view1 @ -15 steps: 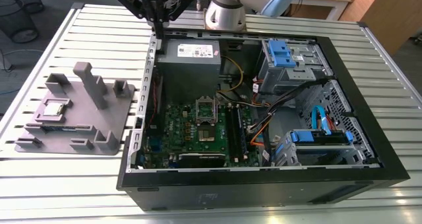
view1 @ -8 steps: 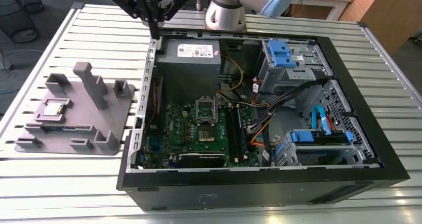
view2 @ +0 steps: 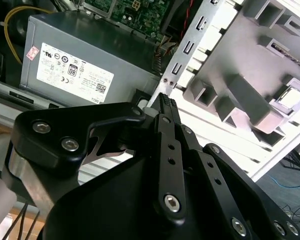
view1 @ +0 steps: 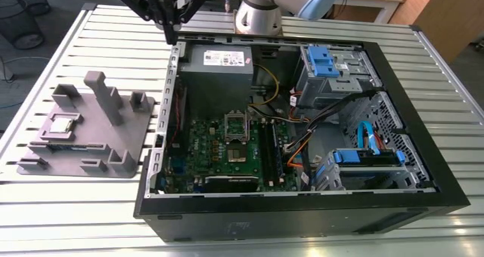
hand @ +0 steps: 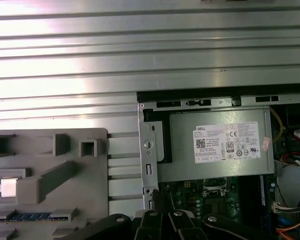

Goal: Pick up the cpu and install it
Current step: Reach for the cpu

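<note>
The cpu (view1: 60, 125) is a small silver square lying in a recess of the grey moulded tray (view1: 90, 149), on the exterior view's left. Both wrist views show it too, as a bright square cpu (hand: 8, 187) in the tray (hand: 50, 150) and as the cpu (view2: 293, 97) far beyond the fingertips. My gripper (view1: 172, 39) hangs high over the back left corner of the open computer case (view1: 302, 206), well away from the tray. Its black fingers (view2: 162, 125) are pressed together with nothing between them. The silver socket frame (view1: 236, 125) sits on the green motherboard (view1: 219, 155).
A grey power supply (view1: 219, 61) fills the case's back left, right under my gripper. Drive cages with blue clips (view1: 325, 61) and loose cables (view1: 302, 126) take the case's right side. The tray's upright posts (view1: 106, 98) stand beside the cpu. The slatted metal table (view1: 76, 211) carries everything.
</note>
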Controlling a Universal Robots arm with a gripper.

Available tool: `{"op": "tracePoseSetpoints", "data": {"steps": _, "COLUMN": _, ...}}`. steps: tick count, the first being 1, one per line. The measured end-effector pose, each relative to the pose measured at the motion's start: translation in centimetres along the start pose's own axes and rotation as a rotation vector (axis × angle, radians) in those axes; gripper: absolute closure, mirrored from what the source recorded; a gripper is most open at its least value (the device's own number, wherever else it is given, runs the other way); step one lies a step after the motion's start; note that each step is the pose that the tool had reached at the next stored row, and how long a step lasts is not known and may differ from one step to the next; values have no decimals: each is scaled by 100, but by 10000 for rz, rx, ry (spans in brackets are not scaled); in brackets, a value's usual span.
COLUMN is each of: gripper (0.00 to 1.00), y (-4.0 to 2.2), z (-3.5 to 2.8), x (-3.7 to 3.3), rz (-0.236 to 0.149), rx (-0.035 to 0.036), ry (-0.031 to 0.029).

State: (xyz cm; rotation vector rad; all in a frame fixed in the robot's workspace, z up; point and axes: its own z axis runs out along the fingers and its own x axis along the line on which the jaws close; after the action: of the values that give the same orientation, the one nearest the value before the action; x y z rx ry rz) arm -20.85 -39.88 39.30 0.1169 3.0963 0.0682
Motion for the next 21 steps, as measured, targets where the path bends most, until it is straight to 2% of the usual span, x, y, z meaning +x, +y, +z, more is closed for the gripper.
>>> {"op": "tracePoseSetpoints", "data": {"steps": 12, "gripper": 89, "y": -12, "z": -6, "x": 155, "rz": -1, "rx": -2, "ry": -33}}
{"op": "tracePoseSetpoints", "data": {"steps": 21, "gripper": 89, "y": -24, "z": -10, "x": 322, "rz": -2, "rx": -6, "ry": -69}}
